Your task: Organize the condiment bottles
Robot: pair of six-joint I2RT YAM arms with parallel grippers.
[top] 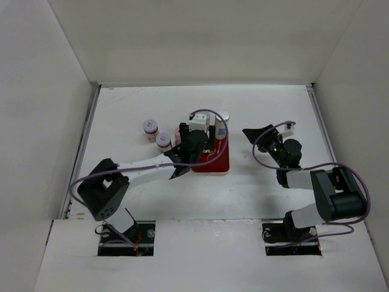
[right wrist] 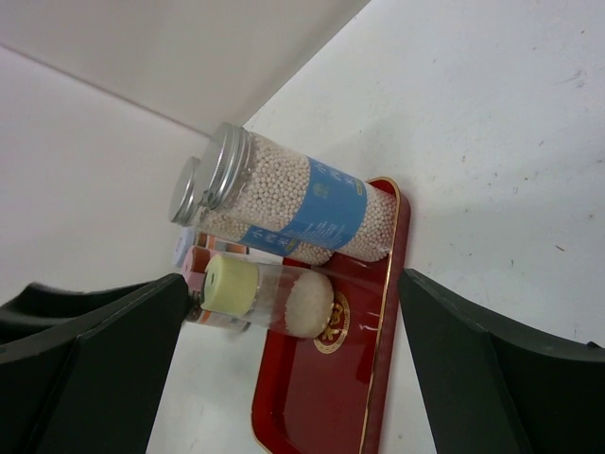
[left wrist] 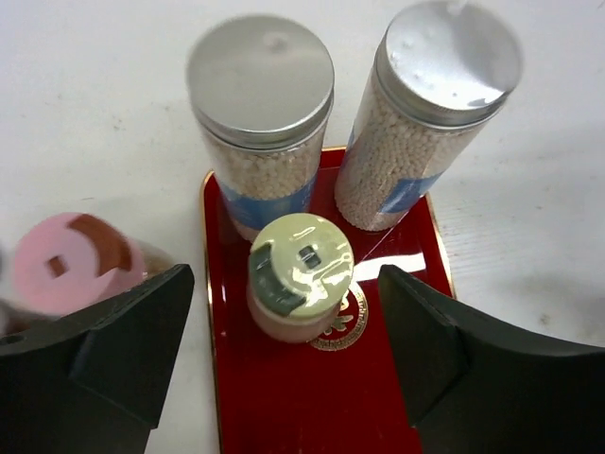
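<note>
Seen from the top camera, the left claw (top: pixel 196 145) hangs over a flat red rectangular tray (top: pixel 220 163) near the middle of the white bench (top: pixel 273 103). A short jar with a whitish lid (top: pixel 150 127) and a second short whitish-lidded jar (top: pixel 163 141) stand just beside each other on the bench, left of the tray. The right claw (top: pixel 262 135) sits well to the right of the tray, over bare bench.

In the left wrist view, that claw's black fingers (left wrist: pixel 123 340) are spread wide with nothing gripped. A short beige jar with a pale yellow lid (left wrist: pixel 301 270) stands upright on the tray between them, touching neither. At the tray's far end stand two tall clear silver-capped jars of white beads with blue labels: the left tall jar (left wrist: pixel 260 85) and the right tall jar (left wrist: pixel 444 66). The left one sits at the far-left corner, and its base may overhang the rim. A blurred pink-lidded jar (left wrist: pixel 71 260) stands on the bench just left of the tray.

In the right wrist view, the right claw's fingers (right wrist: pixel 501 369) are also parted wide and hold nothing. The tray and its jars lie well beyond them.
</note>
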